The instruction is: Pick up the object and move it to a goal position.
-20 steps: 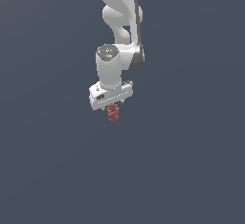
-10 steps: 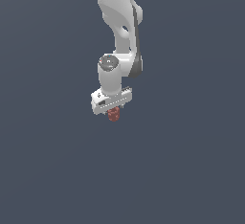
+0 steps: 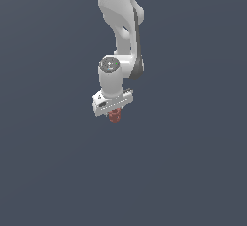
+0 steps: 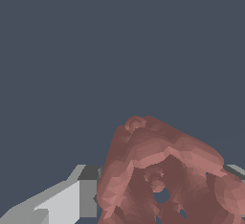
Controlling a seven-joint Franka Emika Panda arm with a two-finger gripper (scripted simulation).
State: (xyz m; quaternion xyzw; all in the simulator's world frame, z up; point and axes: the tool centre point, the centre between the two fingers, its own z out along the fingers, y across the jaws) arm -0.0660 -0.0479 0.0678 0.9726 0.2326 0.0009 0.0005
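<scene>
Slate backdrop; lumpy, holed object (image 4: 165, 175).

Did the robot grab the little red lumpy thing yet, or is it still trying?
The grab looks done: the lumpy red-brown piece hangs under the white tool, pinched between its fingers in the wrist view, with only plain dark background around it. In hand now is carrying it. What is left is reaching the goal spot, but no marker shows, so I cannot tell how far that is.

Around me I see only a plain dark blue-grey background (image 3: 193, 172). It looks flat and even in both views, with no marks on it that I can notice.
</scene>
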